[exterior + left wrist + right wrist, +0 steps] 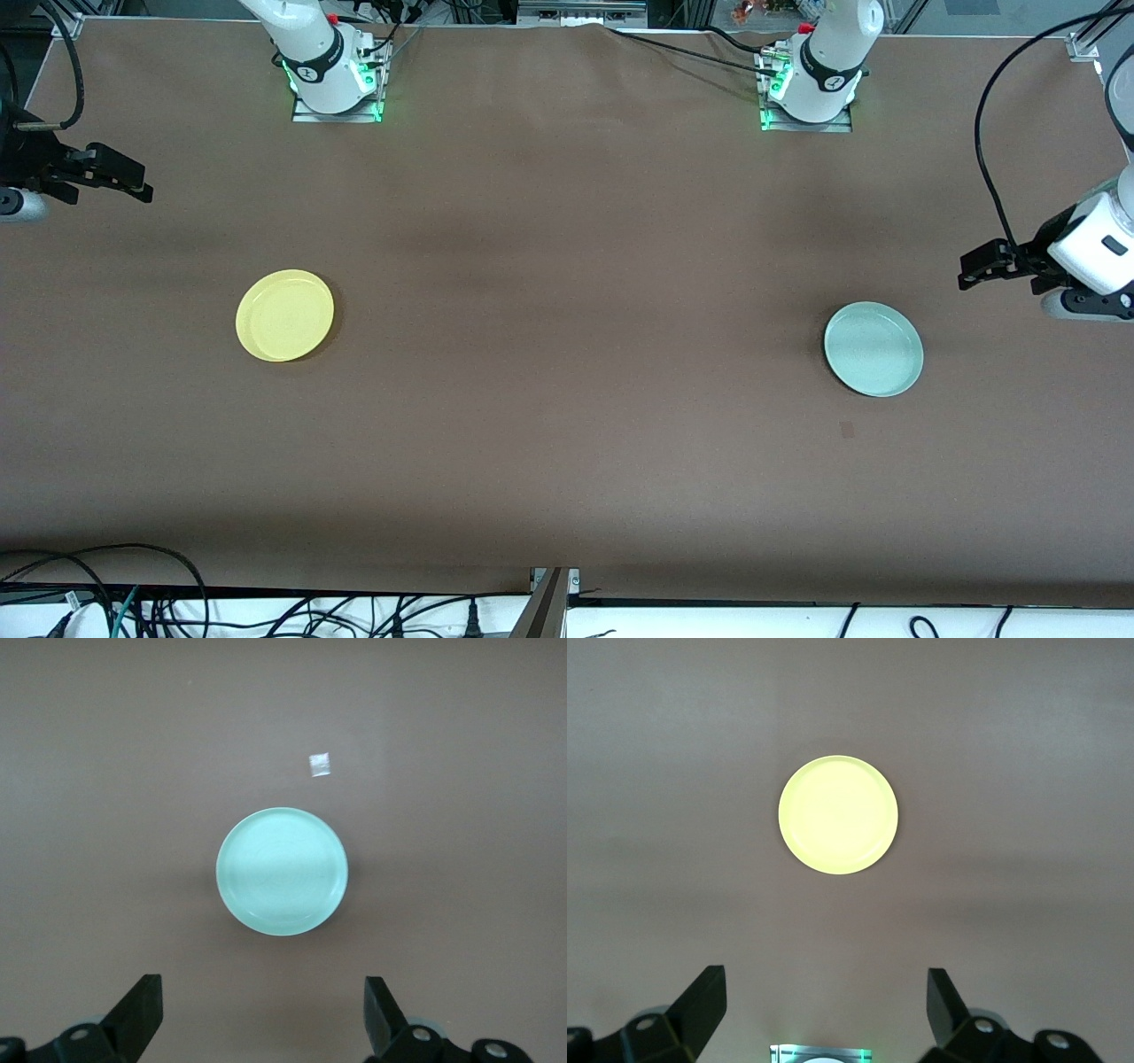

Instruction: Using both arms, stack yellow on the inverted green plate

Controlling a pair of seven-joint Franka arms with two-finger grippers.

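The yellow plate (284, 315) lies flat, hollow side up, toward the right arm's end of the table; it also shows in the right wrist view (838, 814). The green plate (873, 348) lies flat, rim up, toward the left arm's end; it also shows in the left wrist view (283, 871). The two plates lie far apart. My right gripper (137, 184) (824, 988) is open and empty, up in the air over the table's end, apart from the yellow plate. My left gripper (973, 270) is open and empty, over the table's end beside the green plate (264, 992).
The arm bases (335, 84) (811, 93) stand along the table edge farthest from the front camera. A small square mark (847, 430) lies on the brown cloth nearer to the front camera than the green plate; it also shows in the left wrist view (320, 765). Cables (133, 602) hang below the near edge.
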